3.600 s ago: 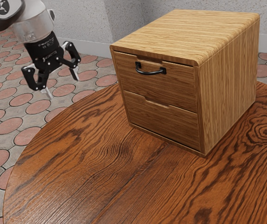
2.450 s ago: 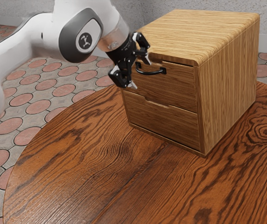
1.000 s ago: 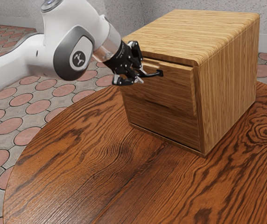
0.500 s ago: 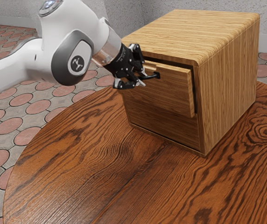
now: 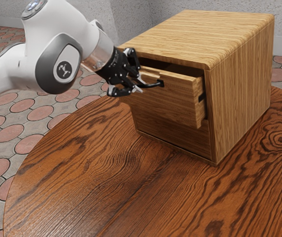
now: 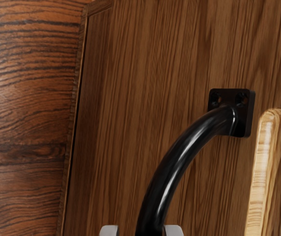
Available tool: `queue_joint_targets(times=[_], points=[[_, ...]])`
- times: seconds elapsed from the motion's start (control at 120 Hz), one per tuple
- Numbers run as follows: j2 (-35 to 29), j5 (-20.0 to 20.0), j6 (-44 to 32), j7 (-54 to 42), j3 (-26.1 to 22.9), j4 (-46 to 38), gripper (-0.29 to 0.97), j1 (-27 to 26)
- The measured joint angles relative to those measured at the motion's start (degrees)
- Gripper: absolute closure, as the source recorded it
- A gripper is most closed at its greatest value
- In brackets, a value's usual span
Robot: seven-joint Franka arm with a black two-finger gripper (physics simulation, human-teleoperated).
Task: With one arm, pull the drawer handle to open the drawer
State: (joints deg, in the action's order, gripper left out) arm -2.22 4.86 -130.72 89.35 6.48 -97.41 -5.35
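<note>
A light wooden cabinet with two drawers stands on the round table. Its top drawer juts out of the cabinet front toward the exterior view's left, with a dark gap behind its front panel. My black gripper is shut on the drawer's black handle, holding it near the end toward the exterior view's left. In the wrist view the curved handle runs from its black mounting plate on the drawer front down between my two fingertips. The lower drawer sits flush.
The dark round wooden table stretches in front of the cabinet toward the camera. Beyond its edge lies a floor of red round tiles. My white arm comes in from the exterior view's upper left.
My gripper went from hanging open away from the cabinet to closing on the top handle. It has since drawn back toward the exterior view's left, and the top drawer has slid out with it.
</note>
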Motion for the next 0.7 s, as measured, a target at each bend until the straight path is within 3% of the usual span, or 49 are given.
queue_joint_targets(times=[0.7], points=[[-3.9, 0.2, 0.0, -0.3, -0.2, -4.5, 0.66, -0.4]])
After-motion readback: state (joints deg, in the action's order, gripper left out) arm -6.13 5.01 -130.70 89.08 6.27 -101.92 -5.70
